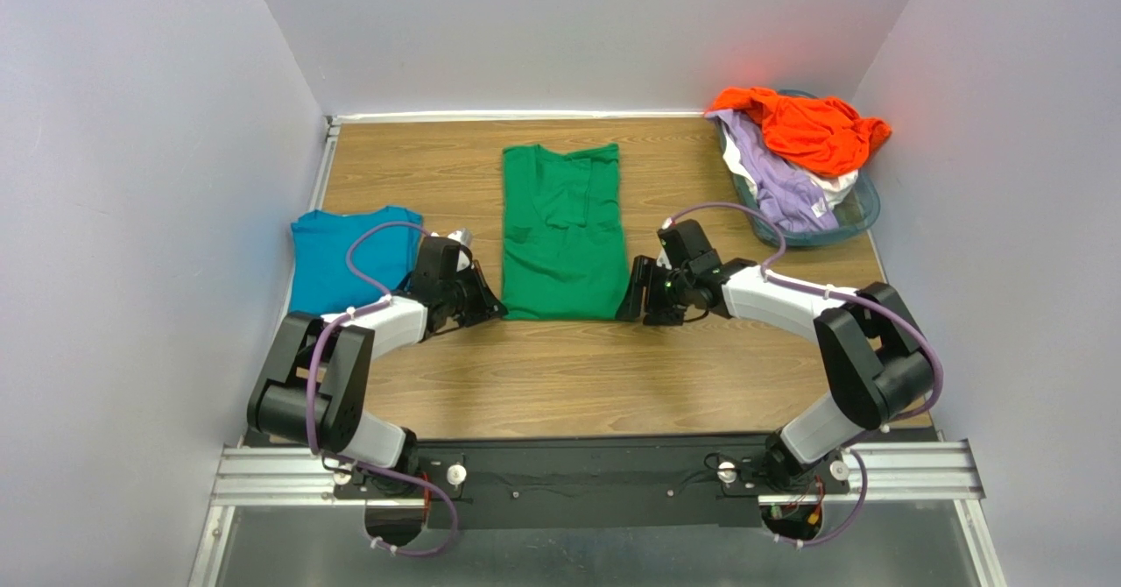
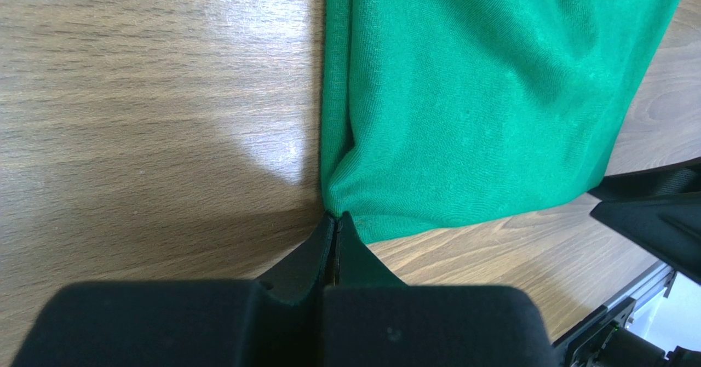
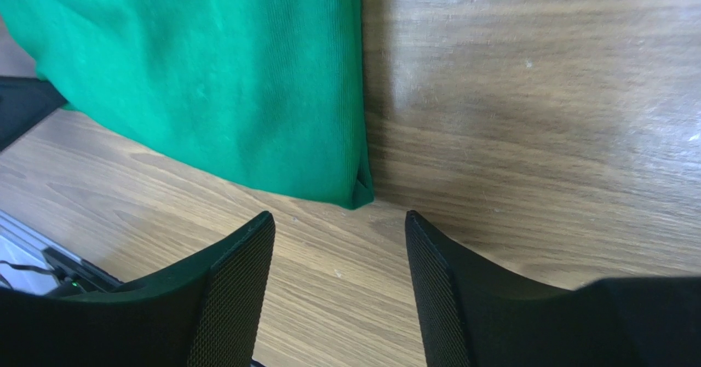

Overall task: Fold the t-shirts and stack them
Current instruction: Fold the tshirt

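Overhead view: light was bright, even and diffuse, casting only soft shadows on the bench (image 1: 566,377); the orange t-shirt (image 1: 805,127) was oversaturated and tinted the wall (image 1: 737,77) red. Wrist views: pale glare patches lay on the wood; the green t-shirt (image 2: 485,96) weave appeared sharp.

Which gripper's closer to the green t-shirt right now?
Left. The left gripper has its fingers shut on the near left corner of the green t-shirt, apparently pinching the cloth. The right gripper is open just short of the near right corner, not touching it.
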{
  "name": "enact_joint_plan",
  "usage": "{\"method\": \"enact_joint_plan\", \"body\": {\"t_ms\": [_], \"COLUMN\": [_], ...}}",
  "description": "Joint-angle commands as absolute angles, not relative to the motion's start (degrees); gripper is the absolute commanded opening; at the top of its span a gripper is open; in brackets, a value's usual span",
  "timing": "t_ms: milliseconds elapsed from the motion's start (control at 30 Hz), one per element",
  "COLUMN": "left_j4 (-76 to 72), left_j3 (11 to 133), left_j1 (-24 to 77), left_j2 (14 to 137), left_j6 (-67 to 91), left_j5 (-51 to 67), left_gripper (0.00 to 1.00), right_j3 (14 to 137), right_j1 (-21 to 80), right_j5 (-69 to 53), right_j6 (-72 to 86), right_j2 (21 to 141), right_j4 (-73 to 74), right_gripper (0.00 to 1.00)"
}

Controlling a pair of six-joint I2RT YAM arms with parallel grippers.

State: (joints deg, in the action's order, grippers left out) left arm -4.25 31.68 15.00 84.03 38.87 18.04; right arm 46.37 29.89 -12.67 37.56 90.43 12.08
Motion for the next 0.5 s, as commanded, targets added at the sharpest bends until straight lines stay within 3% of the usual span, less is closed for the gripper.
{"method": "enact_joint_plan", "body": {"t_ms": [0, 100, 400, 467], "left_j4": [-2.8, -2.8, -3.3, -3.3], "left_j3": [30.1, 30.0, 29.8, 29.8], "left_j1": [14.8, 14.8, 14.8, 14.8], "left_j2": [83.5, 83.8, 83.6, 83.8], "left_j6": [38.4, 38.6, 38.7, 38.6], "left_j5": [17.8, 17.8, 17.8, 17.8], "left_gripper": [0.00, 0.00, 0.00, 0.00], "right_j3": [44.5, 44.1, 45.0, 45.8], "right_j1": [30.5, 30.7, 30.9, 30.8], "right_j5": [-13.6, -13.5, -11.1, -11.1], "right_j6": [37.7, 37.5, 37.1, 37.0], "right_j2": [91.0, 91.8, 94.8, 95.9], "right_j4": [10.4, 10.2, 9.4, 9.2], "right_gripper": [0.61, 0.52, 0.47, 0.41]}}
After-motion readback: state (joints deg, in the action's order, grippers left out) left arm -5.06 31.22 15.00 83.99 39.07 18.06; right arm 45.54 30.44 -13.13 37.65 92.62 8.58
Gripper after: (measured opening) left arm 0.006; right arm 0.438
